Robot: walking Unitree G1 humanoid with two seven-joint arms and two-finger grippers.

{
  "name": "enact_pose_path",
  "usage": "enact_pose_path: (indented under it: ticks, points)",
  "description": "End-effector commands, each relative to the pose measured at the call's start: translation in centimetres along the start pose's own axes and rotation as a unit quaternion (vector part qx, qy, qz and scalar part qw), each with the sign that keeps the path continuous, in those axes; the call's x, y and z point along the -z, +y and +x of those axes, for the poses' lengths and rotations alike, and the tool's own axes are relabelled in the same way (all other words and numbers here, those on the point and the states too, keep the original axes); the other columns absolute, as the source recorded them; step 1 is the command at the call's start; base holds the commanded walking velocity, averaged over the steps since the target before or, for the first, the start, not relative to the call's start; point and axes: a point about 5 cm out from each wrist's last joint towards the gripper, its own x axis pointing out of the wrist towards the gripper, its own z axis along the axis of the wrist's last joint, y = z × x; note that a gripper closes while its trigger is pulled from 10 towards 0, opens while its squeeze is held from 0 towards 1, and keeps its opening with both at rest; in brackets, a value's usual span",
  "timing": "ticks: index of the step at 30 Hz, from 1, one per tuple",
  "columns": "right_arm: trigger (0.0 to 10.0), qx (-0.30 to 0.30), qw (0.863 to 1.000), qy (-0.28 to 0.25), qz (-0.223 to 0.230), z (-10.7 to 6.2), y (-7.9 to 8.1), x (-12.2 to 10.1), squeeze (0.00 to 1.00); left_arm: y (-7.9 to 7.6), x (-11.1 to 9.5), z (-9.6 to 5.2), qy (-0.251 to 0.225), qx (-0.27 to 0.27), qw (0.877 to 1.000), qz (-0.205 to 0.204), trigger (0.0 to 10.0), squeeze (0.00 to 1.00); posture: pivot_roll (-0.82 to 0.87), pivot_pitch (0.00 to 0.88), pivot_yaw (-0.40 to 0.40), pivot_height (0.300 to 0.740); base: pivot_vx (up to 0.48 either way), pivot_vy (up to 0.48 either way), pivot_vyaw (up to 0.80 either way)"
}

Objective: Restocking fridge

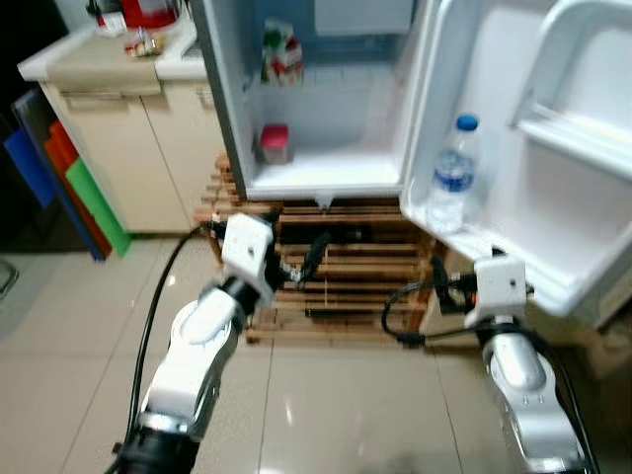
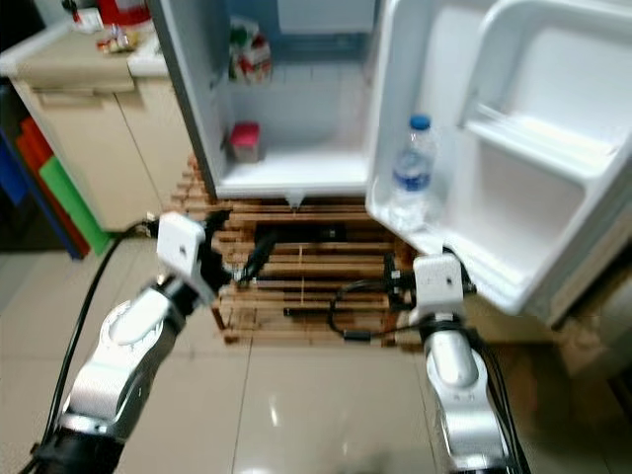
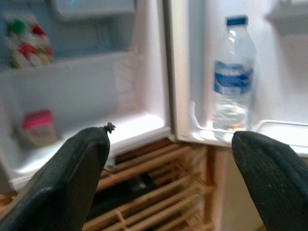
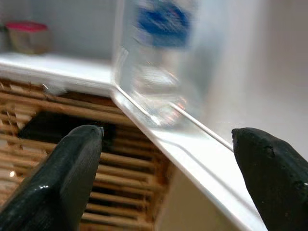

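Right tool (image 4: 166,159) spread, empty, beneath blurred, top-cropped water bottle (image 4: 161,57).

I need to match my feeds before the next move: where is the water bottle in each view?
Left eye: water bottle upright in the open door's lower shelf, right of centre.
Right eye: same shelf, centre-right.
Left wrist: upper right.
Right wrist: top centre, blurred.
Shared landmark: pink-lidded container on the fridge floor.

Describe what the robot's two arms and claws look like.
Both arms are glossy silver-white shells ending in boxy white wrist blocks, with black cables looping alongside. The left claw and right claw each have two thick, matte black fingers with a fine textured surface, blunt and rounded at the tips.
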Motion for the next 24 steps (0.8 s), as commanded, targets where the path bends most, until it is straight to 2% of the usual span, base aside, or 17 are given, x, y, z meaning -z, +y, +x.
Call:
enact_pose_path:
  ticks: [1,7,8,11,13,15,18,19,20,21,24]
  points:
    - [10.0,-0.001,1.0,-0.013,-0.003,0.1,0.1,-0.5,0.0,0.0,-0.3,0.1,-0.005,0.008,1.0,0.007,10.0,0.0,-0.15,0.0,0.072,0.74,0.0,0.0,0.0]
    - [10.0,-0.018,1.0,-0.002,-0.016,-0.5,0.3,0.5,0.0,0.3,-0.1,0.2,0.002,0.005,1.0,0.01,10.0,0.0,-0.14,0.0,0.071,0.74,0.0,0.0,0.0]
    - [10.0,-0.027,0.998,0.037,-0.031,-0.7,0.4,2.0,0.0,0.9,0.3,0.4,0.017,-0.001,1.0,0.024,10.0,0.0,-0.14,0.0,0.07,0.74,0.0,0.0,0.0]
    - [10.0,-0.037,0.991,0.114,-0.065,-1.2,0.1,4.7,0.0,1.6,0.4,0.7,0.025,-0.011,0.999,0.042,10.0,0.0,-0.14,0.0,0.067,0.74,0.0,0.0,0.0]
    - [10.0,-0.017,0.972,0.223,-0.078,-2.3,-1.1,8.4,0.0,2.4,0.0,1.1,0.019,-0.027,0.999,0.035,10.0,0.0,-0.13,0.0,0.065,0.74,0.0,0.0,0.0]
    - [10.0,0.047,0.96,0.269,-0.062,-3.1,-3.2,10.1,0.0,3.1,-0.1,1.1,0.021,-0.038,0.998,0.04,10.0,0.0,-0.13,0.0,0.065,0.74,0.0,0.0,0.0]
    - [10.0,0.165,0.947,0.253,-0.11,-2.5,-7.3,9.4,0.0,4.3,1.3,1.1,0.068,-0.062,0.994,0.06,10.0,0.0,-0.12,0.0,0.072,0.74,0.0,0.0,0.0]
    - [10.0,0.165,0.947,0.253,-0.11,-2.5,-7.3,9.4,0.0,4.3,1.3,1.1,0.068,-0.062,0.994,0.06,10.0,0.0,-0.12,0.0,0.072,0.74,0.0,0.0,0.0]
    - [10.0,0.201,0.94,0.235,-0.141,-1.7,-8.4,8.4,0.0,4.6,2.8,1.1,0.114,-0.07,0.987,0.083,10.0,0.0,-0.13,0.0,0.072,0.74,0.0,0.0,0.0]
    - [10.0,0.201,0.94,0.235,-0.141,-1.7,-8.4,8.4,0.0,4.6,2.8,1.1,0.114,-0.07,0.987,0.083,10.0,0.0,-0.13,0.0,0.072,0.74,0.0,0.0,0.0]
    - [10.0,0.209,0.94,0.216,-0.162,-0.7,-8.6,7.3,0.0,4.6,4.3,0.8,0.153,-0.067,0.982,0.092,10.0,0.0,-0.13,0.0,0.071,0.74,0.0,0.0,0.0]
